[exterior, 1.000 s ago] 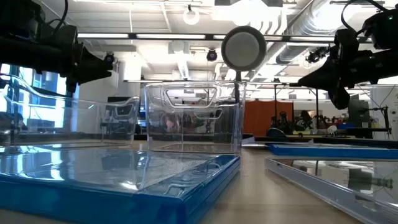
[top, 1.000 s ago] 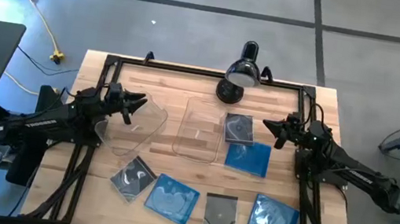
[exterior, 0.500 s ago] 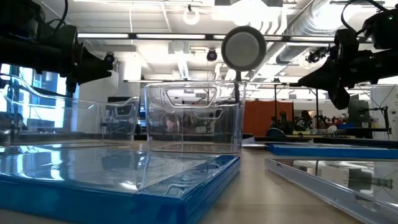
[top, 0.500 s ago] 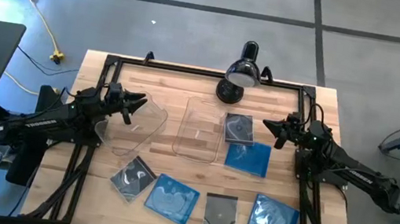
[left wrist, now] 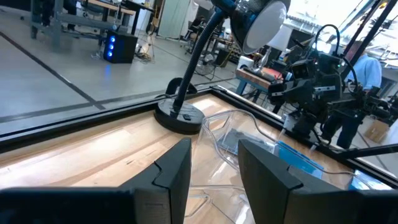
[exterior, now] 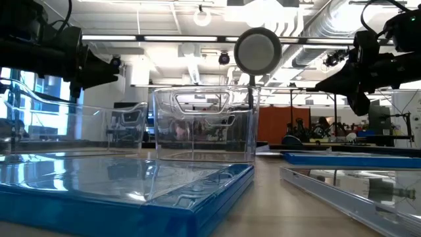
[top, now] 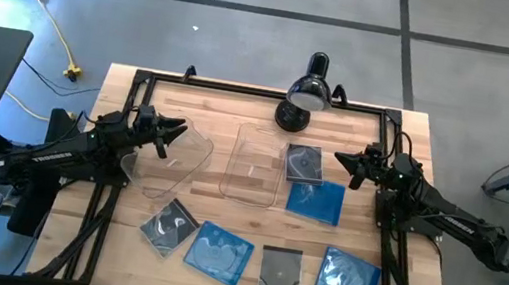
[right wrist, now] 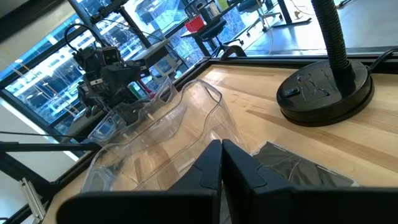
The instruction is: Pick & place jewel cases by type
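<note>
Six jewel cases lie flat on the table. The blue ones are one right of centre (top: 315, 200), one near the front (top: 219, 253) and one front right (top: 348, 278). The dark ones (top: 303, 162) sit beside the middle bin, front left (top: 169, 225) and at front centre (top: 281, 272). My left gripper (top: 175, 134) (left wrist: 214, 177) is open and hovers over the far part of the left clear bin (top: 171, 158). My right gripper (top: 341, 161) (right wrist: 222, 163) is shut and held in the air just right of the far dark case.
A second clear bin (top: 253, 165) (exterior: 204, 125) stands mid-table. A black desk lamp (top: 307, 95) stands at the far edge, its base (right wrist: 323, 93) close to the middle bin. Bare wood (top: 363, 225) lies between the right-hand cases. A black frame rims the table.
</note>
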